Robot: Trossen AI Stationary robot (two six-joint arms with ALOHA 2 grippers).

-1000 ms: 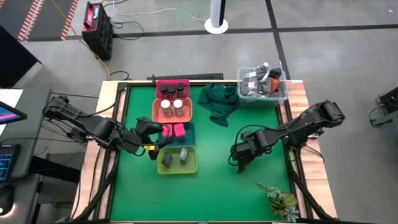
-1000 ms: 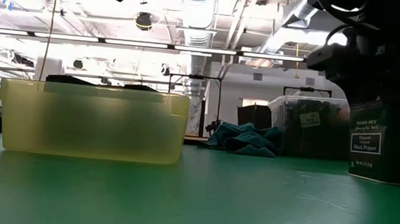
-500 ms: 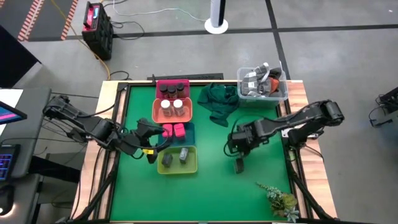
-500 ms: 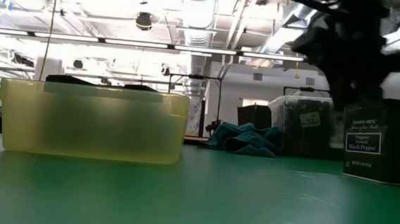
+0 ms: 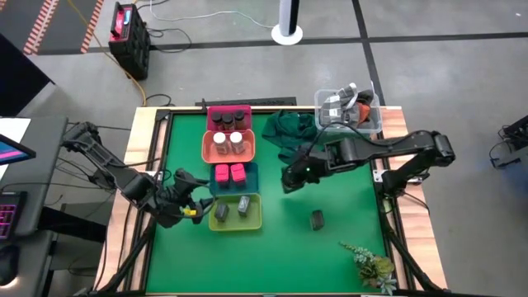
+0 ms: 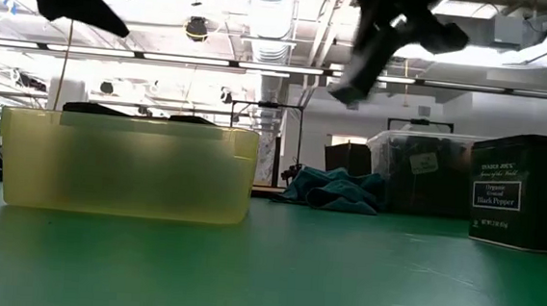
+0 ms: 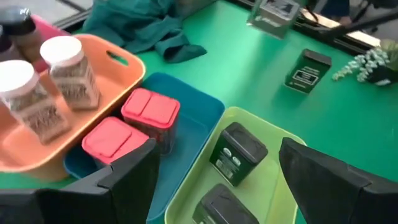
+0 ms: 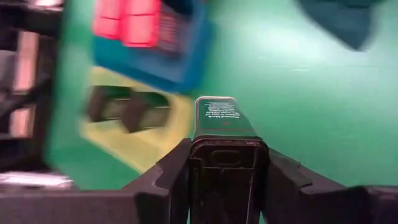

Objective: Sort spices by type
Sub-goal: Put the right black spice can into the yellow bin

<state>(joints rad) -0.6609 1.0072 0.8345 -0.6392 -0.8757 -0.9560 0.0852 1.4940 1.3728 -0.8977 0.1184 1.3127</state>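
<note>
My right gripper [image 5: 290,180] hangs above the mat between the green cloth [image 5: 289,136] and the trays, shut on a dark grey box [image 8: 217,118]. A second dark box [image 5: 318,219] stands upright on its base on the mat, right of the yellow tray [image 5: 256,221]. That tray holds two more dark boxes [image 7: 235,152]. Pink-red packets [image 7: 149,112] lie in the blue tray, white-capped jars [image 7: 68,68] stand in the orange tray and dark jars [image 5: 228,117] in the pink tray. My left gripper [image 5: 191,206] is open and empty by the yellow tray's left end. My right gripper pinches the dark box between its two fingers [image 8: 171,174] at the dark lid end [image 8: 227,155]. The labelled body points forward, away from the wrist. The box is lifted clear of the mat and shows high up in the low view [image 6: 344,81].
A clear bin of odds and ends [image 5: 348,111] sits at the far right corner. A small plant [image 5: 371,266] lies near the right near corner. Open green mat stretches across the near half and right of the trays.
My right gripper has risen from over the standing box and swung toward the table's far left, toward the trays. The standing box has stayed on the mat. My left gripper has drawn back toward the near edge, from beside the blue tray to beside the yellow tray.
</note>
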